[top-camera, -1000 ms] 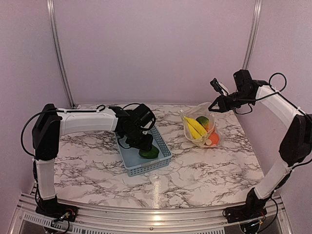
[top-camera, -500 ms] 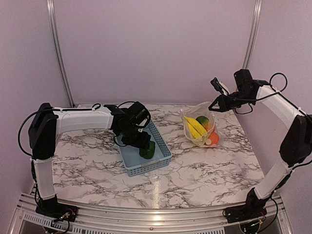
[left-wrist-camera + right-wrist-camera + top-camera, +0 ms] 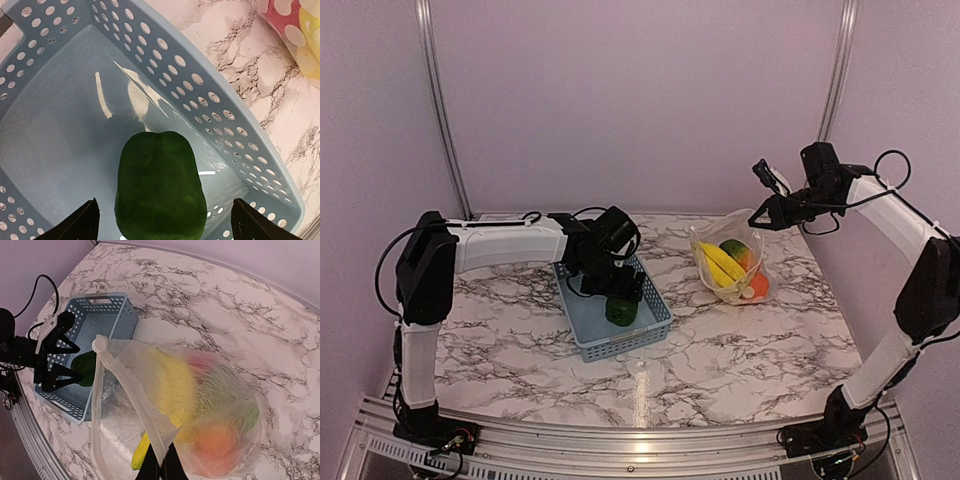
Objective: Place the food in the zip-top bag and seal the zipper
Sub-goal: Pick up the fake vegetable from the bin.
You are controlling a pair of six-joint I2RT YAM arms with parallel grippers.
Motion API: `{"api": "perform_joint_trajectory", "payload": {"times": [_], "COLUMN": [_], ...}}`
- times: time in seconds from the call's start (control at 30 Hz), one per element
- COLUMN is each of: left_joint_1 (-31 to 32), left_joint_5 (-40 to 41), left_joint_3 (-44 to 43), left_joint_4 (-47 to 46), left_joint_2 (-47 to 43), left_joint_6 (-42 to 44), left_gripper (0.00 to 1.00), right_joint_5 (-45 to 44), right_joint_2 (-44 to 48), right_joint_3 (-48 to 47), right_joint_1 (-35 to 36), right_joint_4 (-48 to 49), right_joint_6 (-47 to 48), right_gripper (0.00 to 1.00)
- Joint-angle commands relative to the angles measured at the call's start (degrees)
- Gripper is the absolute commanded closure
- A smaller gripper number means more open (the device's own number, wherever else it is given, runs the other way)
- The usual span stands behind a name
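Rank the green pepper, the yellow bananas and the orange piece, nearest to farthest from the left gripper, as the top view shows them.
1. green pepper, in the basket, right at the left gripper.
2. yellow bananas, off to the right, in the zip-top bag.
3. orange piece, at that bag's far right side.
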State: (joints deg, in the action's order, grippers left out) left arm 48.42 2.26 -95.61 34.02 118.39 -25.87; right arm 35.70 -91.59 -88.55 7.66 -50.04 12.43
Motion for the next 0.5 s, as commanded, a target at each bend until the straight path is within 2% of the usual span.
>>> {"api": "perform_joint_trajectory", "payload": {"times": [0.0,0.17,0.33,0.47], "left_joint_1": [-0.2,-0.2,-0.2,0.1], "left_joint_5": [-1.7,-0.6,-0.2,1.1], "left_joint_3": [-1.1,-1.9,-3.4,-5.5], "left_joint_4": [3.0,5.0,5.5,4.6], "left_joint_2": [3.4,3.8,2.3,-3.0], "left_joint_6": [-2.4,-2.1,-2.1,-3.1], "left_gripper": [0.08,0.21,0.43,0.46], "right_joint_5": [1.1,1.2,1.2,1.2], "right_joint_2": [1.8,1.8,1.7,1.9], "right_joint_3": [-0.8,-0.6,-0.5,-0.6], "right_joint_1": [-0.1,0.0,0.0,0.0], "right_joint_4": [1.3,1.4,1.4,1.2], "right_joint_6": [-0.1,-0.1,-0.3,-0.1], "right_gripper": [1.0,1.0,1.0,1.0]}}
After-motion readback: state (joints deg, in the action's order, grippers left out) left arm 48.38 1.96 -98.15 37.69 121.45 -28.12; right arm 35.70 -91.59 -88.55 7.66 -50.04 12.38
